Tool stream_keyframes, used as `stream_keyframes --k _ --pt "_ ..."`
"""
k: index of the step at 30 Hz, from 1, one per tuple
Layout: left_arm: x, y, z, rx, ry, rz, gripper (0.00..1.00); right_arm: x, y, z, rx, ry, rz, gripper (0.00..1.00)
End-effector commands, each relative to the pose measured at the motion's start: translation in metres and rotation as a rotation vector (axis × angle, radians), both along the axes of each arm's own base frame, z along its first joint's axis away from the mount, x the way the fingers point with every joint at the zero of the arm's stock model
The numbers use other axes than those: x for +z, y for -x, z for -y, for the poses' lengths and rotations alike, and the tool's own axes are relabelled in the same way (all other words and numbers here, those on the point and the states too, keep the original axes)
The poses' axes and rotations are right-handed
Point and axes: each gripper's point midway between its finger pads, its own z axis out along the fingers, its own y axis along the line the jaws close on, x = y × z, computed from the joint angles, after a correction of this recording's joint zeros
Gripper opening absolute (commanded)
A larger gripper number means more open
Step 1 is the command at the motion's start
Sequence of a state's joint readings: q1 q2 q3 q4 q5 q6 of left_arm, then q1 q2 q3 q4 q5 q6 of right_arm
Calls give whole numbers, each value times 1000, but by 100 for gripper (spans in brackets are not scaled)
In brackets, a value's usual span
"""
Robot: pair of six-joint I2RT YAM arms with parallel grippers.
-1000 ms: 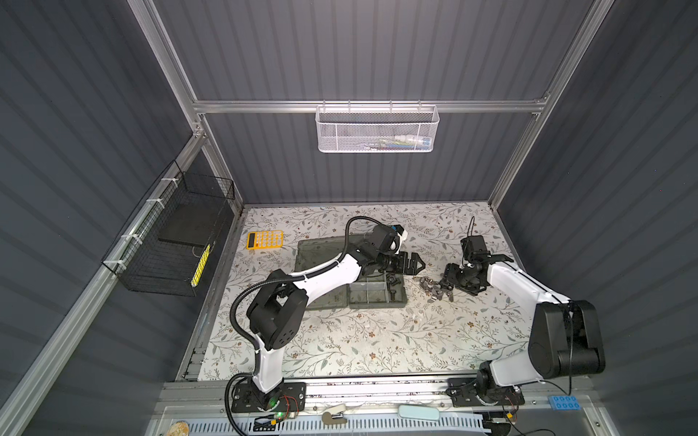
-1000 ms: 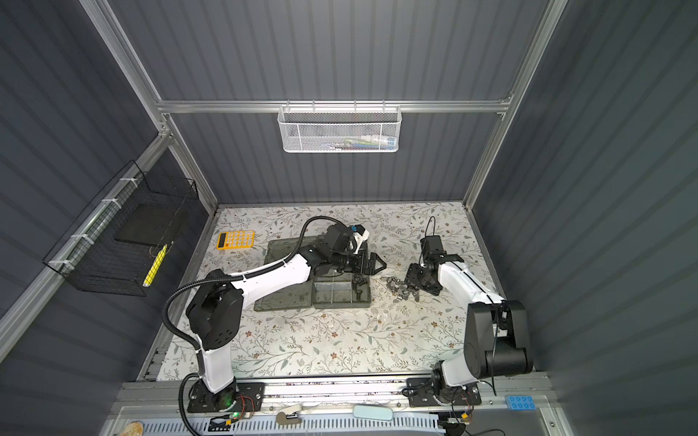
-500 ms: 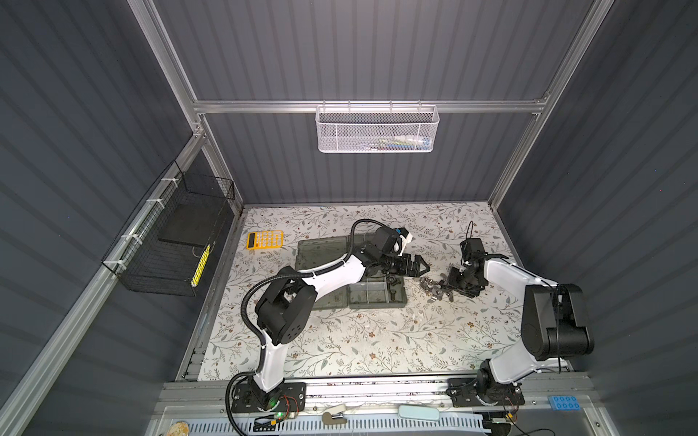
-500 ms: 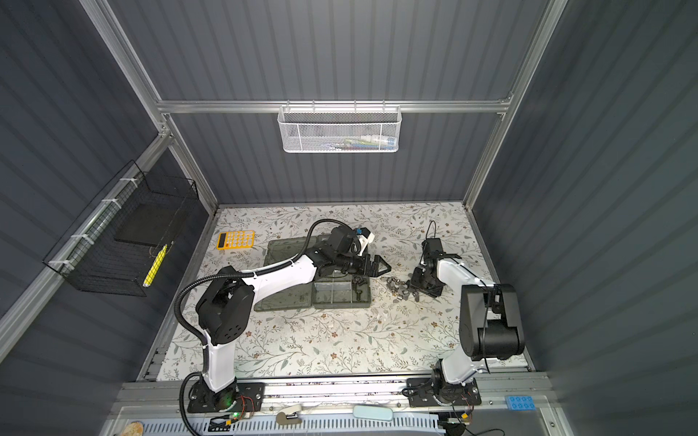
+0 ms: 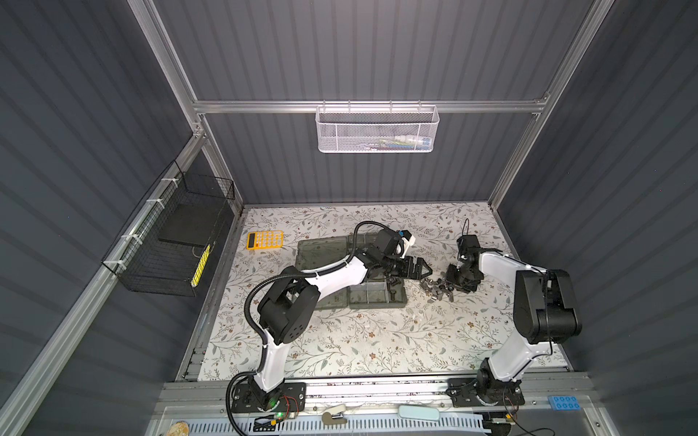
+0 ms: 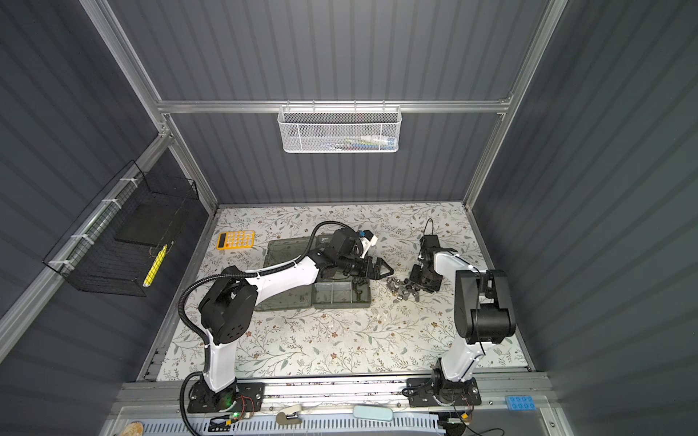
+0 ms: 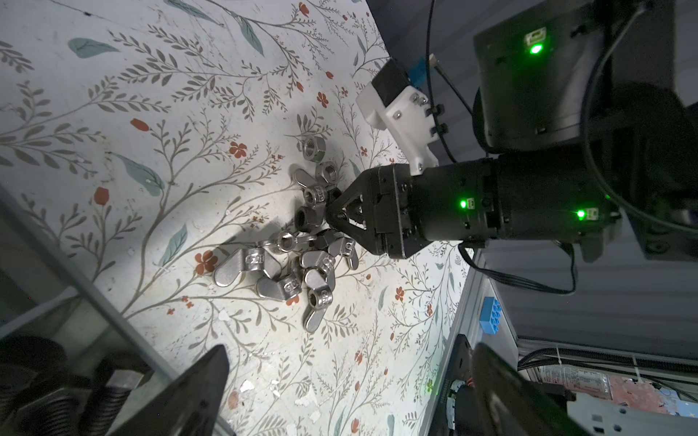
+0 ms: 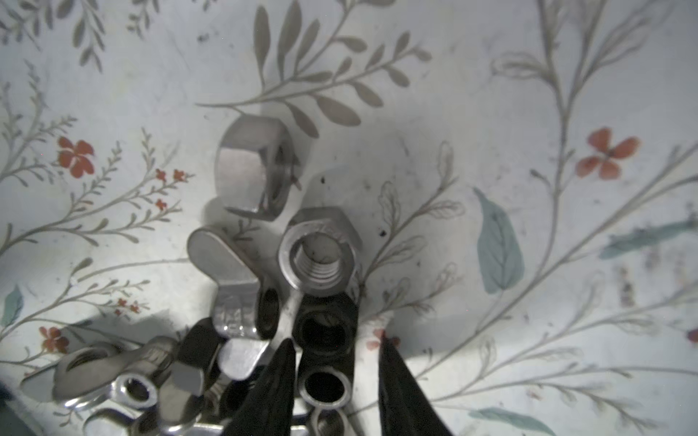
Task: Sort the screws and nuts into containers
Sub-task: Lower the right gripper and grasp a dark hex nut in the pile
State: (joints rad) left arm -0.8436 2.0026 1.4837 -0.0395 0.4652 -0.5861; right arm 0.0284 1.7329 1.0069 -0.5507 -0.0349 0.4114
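Grey-green containers [image 5: 372, 295] sat mid-table, the left gripper [image 5: 423, 269] spread wide by their right edge. Just beyond, the nuts [image 5: 434, 290] lay heaped, wings pointing every way, bare mat all round. The right gripper [image 8: 335, 339] straddled a dark nut [image 8: 325, 332], bore turned toward its wrist; whether it pinched, I couldn't tell.

The left arm [image 5: 332, 277] stretches forward and to the right, wrist roughly level, jaws spread wide; the right arm [image 5: 498, 264] folds at the elbow and reaches inward, wrist pitched down, jaws set close, a slim gap between the fingers [image 8: 277, 385].
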Motion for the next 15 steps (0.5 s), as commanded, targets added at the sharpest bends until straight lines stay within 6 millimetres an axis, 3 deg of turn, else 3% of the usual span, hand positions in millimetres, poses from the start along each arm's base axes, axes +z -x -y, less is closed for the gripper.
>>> stream_keyframes --k 1,7,15 --pt "3 3 1 -21 8 7 100 -8 7 2 -2 5 -47 32" --pt "10 2 3 -26 9 19 100 -4 11 0 -1 -3 -41 24" --pt "14 2 -2 -20 7 30 100 9 14 -1 3 -9 -12 21"
